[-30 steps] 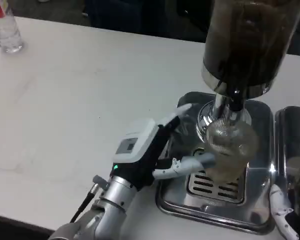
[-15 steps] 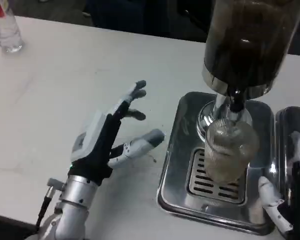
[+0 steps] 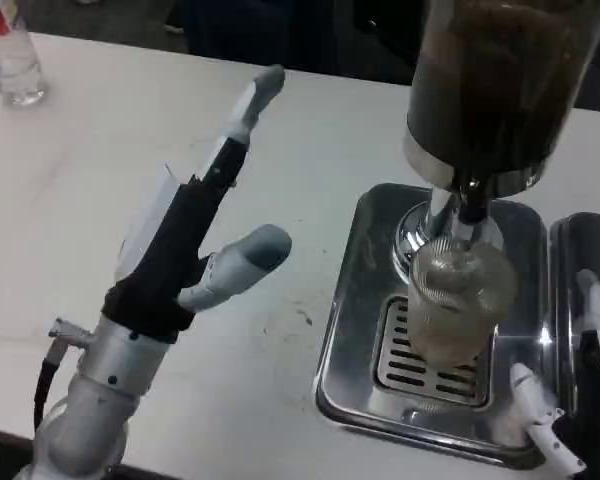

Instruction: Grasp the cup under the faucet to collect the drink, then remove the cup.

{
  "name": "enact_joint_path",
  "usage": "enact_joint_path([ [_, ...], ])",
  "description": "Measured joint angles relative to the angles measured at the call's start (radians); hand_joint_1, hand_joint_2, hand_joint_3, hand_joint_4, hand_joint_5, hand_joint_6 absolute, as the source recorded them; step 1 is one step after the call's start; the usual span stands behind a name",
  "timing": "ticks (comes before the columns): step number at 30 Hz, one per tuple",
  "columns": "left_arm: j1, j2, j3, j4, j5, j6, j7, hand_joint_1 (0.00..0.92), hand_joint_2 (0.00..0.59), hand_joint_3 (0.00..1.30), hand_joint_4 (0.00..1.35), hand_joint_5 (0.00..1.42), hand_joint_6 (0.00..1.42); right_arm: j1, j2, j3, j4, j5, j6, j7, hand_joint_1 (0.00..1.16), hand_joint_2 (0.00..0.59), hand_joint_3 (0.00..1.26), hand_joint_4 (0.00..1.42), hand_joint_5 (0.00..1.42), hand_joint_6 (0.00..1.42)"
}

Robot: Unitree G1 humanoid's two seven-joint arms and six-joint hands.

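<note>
A clear ribbed cup point(image 3: 454, 303) stands on the grille of a shiny metal drip tray point(image 3: 358, 300), right under the faucet point(image 3: 463, 212) of a drink dispenser point(image 3: 498, 80) filled with dark liquid. My left hand point(image 3: 193, 235) is raised over the white table to the left of the tray, fingers spread and holding nothing. It is well apart from the cup. My right hand point(image 3: 570, 400) shows at the lower right edge, beside the tray's right rim, with fingers apart and nothing in them.
A clear water bottle point(image 3: 10, 55) stands at the far left corner of the table. A second metal tray point(image 3: 585, 260) lies at the right edge. Bare white table point(image 3: 100, 170) spreads to the left.
My left hand let go near the cup, drew back to the left and lifted with fingers spread. My right hand stayed nearly still at the right of the tray.
</note>
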Motion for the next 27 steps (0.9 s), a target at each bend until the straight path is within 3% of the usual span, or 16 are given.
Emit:
enact_joint_path([
  [4, 0.017, -0.002, -0.004, -0.122, -0.084, 0.061, -0.126, 0.000, 0.068, 0.00, 0.00, 0.00, 0.00, 0.003, 0.005, -0.004, -0.003, 0.002, -0.014, -0.003, 0.17, 0.416, 0.00, 0.00, 0.00, 0.11],
  [9, 0.013, -0.018, -0.009, -0.206, -0.094, 0.117, -0.220, 0.000, 0.070, 0.00, 0.00, 0.00, 0.00, 0.009, 0.012, -0.011, -0.004, 0.004, -0.032, -0.011, 0.19, 0.411, 0.00, 0.00, 0.00, 0.13],
  [15, -0.038, -0.082, -0.026, -0.183, -0.116, 0.159, -0.324, 0.000, 0.081, 0.00, 0.00, 0.00, 0.00, 0.012, 0.037, -0.012, -0.004, 0.004, -0.048, -0.026, 0.19, 0.407, 0.00, 0.00, 0.00, 0.13],
  [27, -0.078, -0.174, -0.065, -0.123, -0.090, 0.171, -0.414, 0.000, 0.085, 0.00, 0.00, 0.00, 0.00, 0.028, 0.041, -0.015, -0.004, 0.004, -0.068, -0.037, 0.19, 0.401, 0.02, 0.00, 0.00, 0.13],
])
